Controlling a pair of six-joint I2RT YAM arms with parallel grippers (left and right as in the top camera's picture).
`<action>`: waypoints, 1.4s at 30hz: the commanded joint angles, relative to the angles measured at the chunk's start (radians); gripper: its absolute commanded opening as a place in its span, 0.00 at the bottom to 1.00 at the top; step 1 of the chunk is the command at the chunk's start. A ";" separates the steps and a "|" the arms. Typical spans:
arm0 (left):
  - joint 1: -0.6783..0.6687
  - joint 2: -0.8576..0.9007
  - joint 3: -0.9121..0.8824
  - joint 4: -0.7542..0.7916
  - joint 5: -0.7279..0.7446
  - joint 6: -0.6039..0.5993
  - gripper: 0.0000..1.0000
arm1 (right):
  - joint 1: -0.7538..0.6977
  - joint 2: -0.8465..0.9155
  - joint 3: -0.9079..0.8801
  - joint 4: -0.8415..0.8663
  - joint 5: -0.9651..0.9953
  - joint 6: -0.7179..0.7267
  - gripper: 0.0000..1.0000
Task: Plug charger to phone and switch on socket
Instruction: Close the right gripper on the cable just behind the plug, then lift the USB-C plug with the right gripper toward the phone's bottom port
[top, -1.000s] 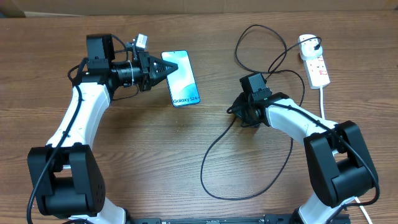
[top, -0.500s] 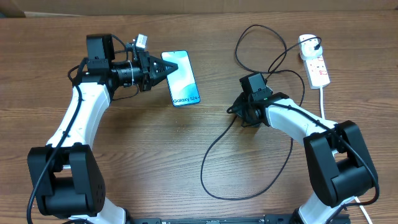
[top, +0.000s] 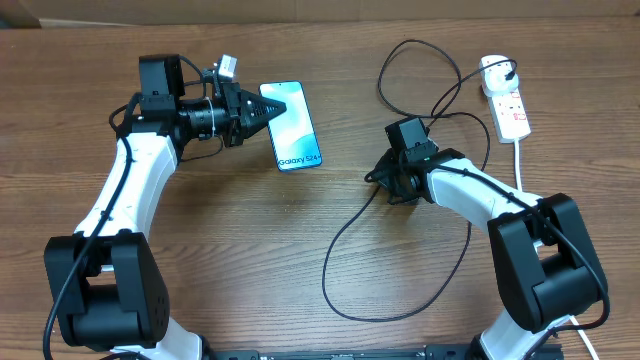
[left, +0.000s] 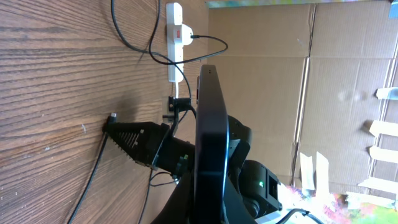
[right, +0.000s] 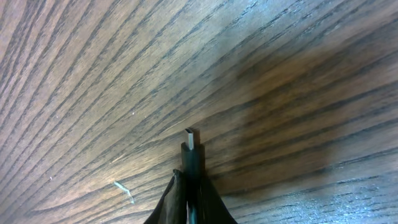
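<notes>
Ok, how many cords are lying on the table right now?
2. The thin black charger loops from the socket at the far right to the right claw; a thick white cord runs from the socket toward the right arm.

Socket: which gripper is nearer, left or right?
Right. The right gripper is down-left of the socket in the overhead view, gripping the charger; the left gripper is farther off, at the phone.

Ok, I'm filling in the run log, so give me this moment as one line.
left gripper: shut on phone | right gripper: shut on charger | charger: not in phone | socket: far right, untouched
</notes>
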 joint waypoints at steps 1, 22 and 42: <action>-0.005 -0.003 0.010 0.002 0.031 -0.006 0.04 | 0.002 0.014 0.012 0.007 -0.030 -0.013 0.04; -0.005 -0.003 0.010 0.002 0.031 -0.006 0.04 | -0.174 -0.134 0.013 0.051 -0.649 -0.278 0.04; 0.007 -0.003 0.010 0.010 0.024 -0.044 0.04 | -0.231 -0.160 0.013 -0.340 -1.347 -0.821 0.04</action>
